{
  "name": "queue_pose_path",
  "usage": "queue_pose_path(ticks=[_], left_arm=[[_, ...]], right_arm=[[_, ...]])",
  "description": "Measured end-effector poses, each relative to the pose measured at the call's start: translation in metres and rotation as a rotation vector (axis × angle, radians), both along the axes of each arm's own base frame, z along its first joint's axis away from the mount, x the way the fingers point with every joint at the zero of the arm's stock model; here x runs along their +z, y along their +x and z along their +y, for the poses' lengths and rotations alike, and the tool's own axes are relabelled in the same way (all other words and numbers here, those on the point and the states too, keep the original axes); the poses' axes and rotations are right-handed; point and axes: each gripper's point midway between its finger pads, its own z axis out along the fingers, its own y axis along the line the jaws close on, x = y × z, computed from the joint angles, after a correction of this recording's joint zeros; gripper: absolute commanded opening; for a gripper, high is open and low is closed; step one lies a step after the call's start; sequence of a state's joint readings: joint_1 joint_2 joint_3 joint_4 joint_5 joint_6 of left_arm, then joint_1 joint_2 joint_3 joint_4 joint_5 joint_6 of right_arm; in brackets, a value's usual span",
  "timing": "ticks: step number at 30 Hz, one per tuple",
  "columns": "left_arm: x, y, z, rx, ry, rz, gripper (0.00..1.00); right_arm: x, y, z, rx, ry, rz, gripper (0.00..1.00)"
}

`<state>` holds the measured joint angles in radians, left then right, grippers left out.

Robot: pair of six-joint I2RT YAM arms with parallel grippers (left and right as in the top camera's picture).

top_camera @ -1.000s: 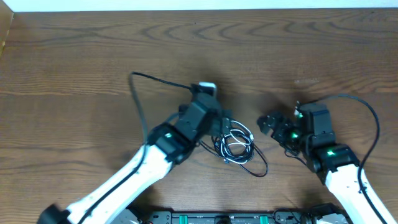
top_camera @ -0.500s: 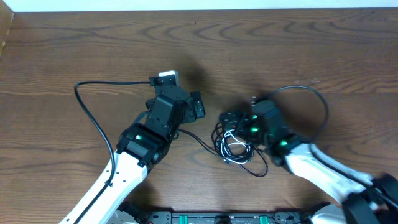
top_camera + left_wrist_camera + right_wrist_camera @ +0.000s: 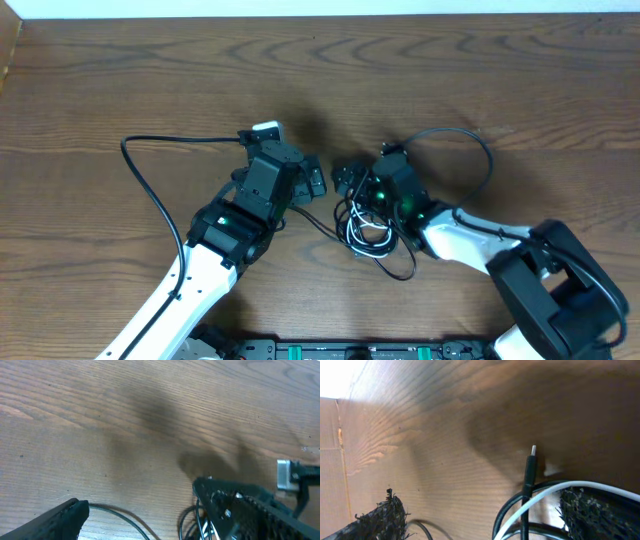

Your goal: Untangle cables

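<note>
Both the left gripper (image 3: 318, 180) and right gripper (image 3: 347, 180) stand wide open, empty, beside the tangle of thin black cables (image 3: 375, 238) near the middle of the brown wooden table's (image 3: 500, 90) front edge, where pinching several strands together could tighten it.

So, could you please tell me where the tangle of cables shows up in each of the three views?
Overhead: the cables lie just below the picture's centre.
Left wrist: cables at the bottom edge, right of centre, only partly in frame.
Right wrist: cables at bottom right, one plug pointing up, a whitish strand crossing.
Shared landmark: the wooden table beneath them.
</note>
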<state>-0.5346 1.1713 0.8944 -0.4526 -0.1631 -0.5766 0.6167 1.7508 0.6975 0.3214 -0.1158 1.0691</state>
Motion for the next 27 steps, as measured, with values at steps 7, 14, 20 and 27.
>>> queue_pose_path(ticks=[7, 14, 20, 27], left_arm=[[-0.008, -0.008, 0.005, 0.0, 0.025, 0.043, 0.98], [-0.01, -0.009, 0.006, 0.0, 0.031, 0.052, 0.98], [-0.012, -0.012, 0.007, 0.0, 0.04, 0.066, 0.98], [-0.016, -0.014, 0.008, 0.0, 0.049, 0.083, 0.98]], right_arm=[[-0.001, 0.005, 0.004, 0.026, -0.046, 0.028, 0.99], [-0.002, 0.004, 0.004, 0.032, -0.053, 0.027, 0.99], [-0.009, -0.004, 0.007, 0.098, -0.059, 0.047, 0.34], [-0.027, -0.021, 0.007, 0.16, -0.051, 0.118, 0.01]])
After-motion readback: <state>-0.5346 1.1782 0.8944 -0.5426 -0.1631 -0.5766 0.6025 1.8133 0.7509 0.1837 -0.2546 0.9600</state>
